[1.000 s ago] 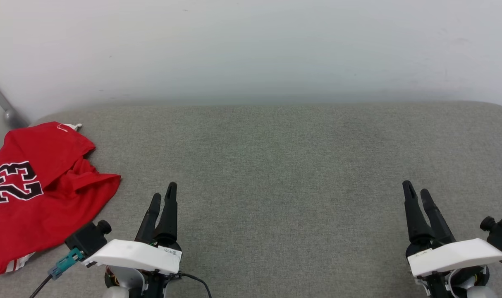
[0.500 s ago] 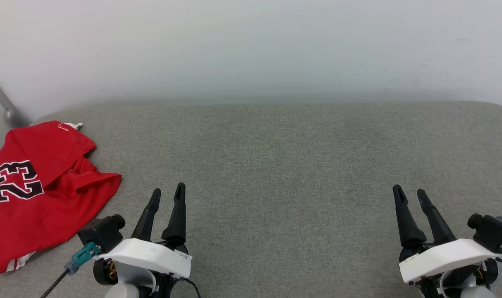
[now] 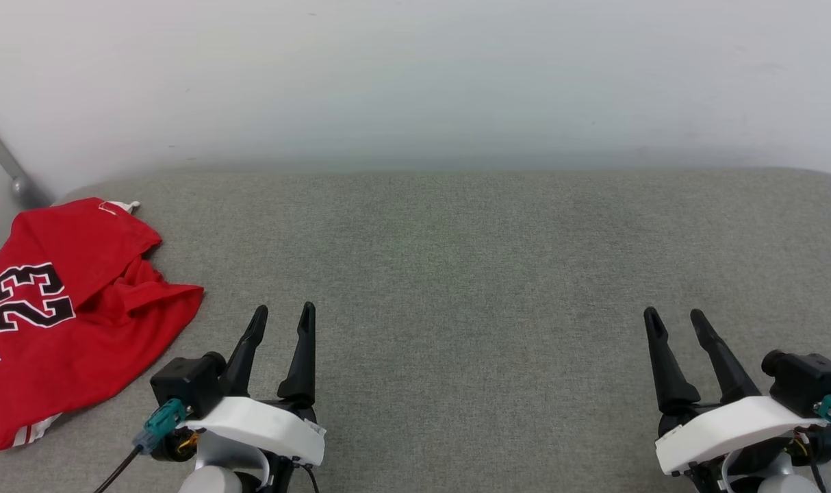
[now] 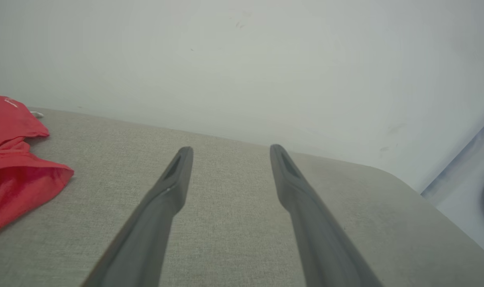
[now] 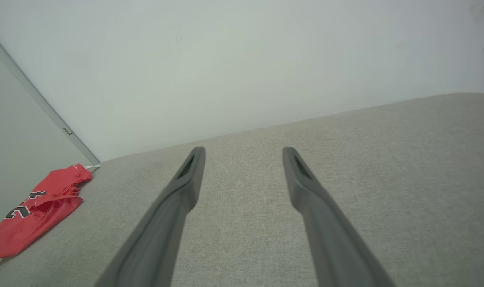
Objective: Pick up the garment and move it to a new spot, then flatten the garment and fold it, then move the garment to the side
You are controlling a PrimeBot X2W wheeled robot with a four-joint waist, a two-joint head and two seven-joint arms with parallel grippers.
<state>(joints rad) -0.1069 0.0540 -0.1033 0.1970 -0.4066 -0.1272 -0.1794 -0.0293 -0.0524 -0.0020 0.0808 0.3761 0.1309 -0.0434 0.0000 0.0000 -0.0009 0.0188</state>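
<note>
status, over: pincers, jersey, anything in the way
Left pincer open, empty. Right pincer open, empty. Red jersey crumpled at far left of grey pad, untouched. Nothing between left pincer and jersey.

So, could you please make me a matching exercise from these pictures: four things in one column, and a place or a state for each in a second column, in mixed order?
Things:
1. garment
2. left gripper
3. right gripper
4. grey surface

Places or states:
A. lower right of the head view, jaws open and empty
B. crumpled at the left edge, number 23 showing
C. lower left of the head view, jaws open, near the garment but apart from it
D. woven fabric, lies under everything else

Pairs: 1-B, 2-C, 3-A, 4-D.
</note>
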